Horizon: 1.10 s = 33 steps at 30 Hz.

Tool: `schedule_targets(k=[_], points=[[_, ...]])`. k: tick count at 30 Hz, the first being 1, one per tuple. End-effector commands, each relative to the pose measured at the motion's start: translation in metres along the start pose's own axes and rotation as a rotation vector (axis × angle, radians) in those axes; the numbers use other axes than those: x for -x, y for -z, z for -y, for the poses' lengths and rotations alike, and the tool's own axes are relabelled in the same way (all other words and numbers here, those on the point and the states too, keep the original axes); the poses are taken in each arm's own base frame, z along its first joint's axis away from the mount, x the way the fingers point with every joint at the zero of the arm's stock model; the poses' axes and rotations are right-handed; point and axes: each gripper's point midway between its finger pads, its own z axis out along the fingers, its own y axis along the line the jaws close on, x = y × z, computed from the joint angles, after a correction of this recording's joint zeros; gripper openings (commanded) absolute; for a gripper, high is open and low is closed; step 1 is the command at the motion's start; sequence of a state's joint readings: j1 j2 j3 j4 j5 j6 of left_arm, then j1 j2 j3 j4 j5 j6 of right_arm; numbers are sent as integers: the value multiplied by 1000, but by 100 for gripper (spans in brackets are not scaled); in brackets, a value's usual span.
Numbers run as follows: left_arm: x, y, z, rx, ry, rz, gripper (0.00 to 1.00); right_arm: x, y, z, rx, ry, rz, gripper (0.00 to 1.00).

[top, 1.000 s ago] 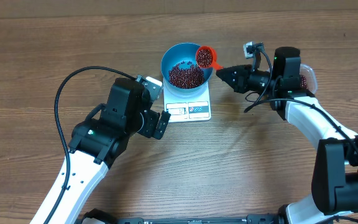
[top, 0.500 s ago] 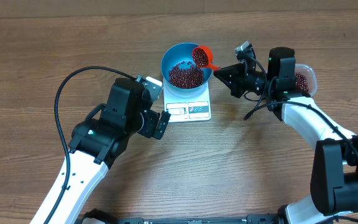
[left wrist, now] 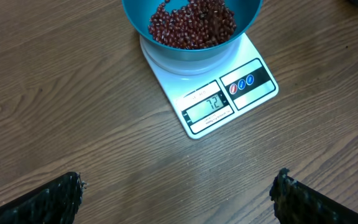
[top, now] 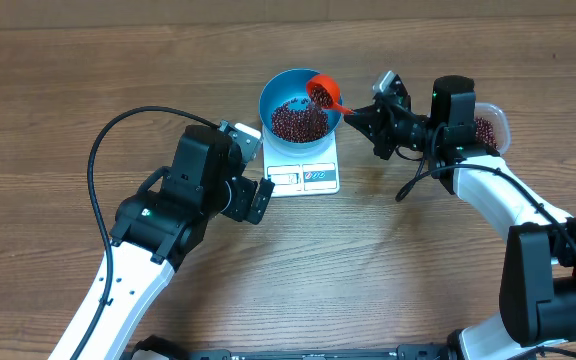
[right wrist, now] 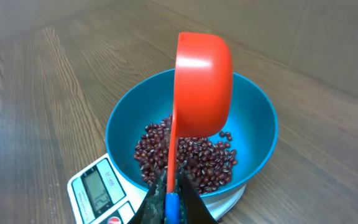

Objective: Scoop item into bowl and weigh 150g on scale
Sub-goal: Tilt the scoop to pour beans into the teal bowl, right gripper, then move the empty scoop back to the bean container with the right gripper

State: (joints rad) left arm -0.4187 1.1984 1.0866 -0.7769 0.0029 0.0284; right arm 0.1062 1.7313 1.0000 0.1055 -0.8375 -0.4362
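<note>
One scale stands on the bench, about midway between its left and right edges and toward the far edge, with its display side turned to the near edge. One bright blue bowl sits on top of it, covering the far part of the platform. In the bowl lies one loose heap of dark red beans, far too many to count. In the left wrist view the single display panel reads 72, and red and blue round buttons sit just beside it.

The right gripper is closed on the handle of one orange-red scoop. The scoop hangs tipped on its side over the bowl's right rim, its mouth turned toward the bowl's inside, with beans showing in it from overhead.

The left gripper has its two fingers spread wide and holds nothing. It hovers over bare wood just near-left of the scale, touching neither scale nor bowl.

One clear tub with more beans sits toward the right edge, partly hidden behind the right arm.
</note>
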Motion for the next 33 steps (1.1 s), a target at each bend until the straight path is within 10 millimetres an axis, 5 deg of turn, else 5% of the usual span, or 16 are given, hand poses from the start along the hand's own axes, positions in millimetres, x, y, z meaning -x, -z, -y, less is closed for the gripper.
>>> schedule_targets(k=[1,10,33], points=[[-1,-2,0,6,7,-7,99,3,-2,0,1,116,11,5],[-1,-2,0,6,7,-7,100,14,-2,4,-22,393,47,5],[-1,-2,0,6,7,-7,99,35,12,4,-56,436,80,4]])
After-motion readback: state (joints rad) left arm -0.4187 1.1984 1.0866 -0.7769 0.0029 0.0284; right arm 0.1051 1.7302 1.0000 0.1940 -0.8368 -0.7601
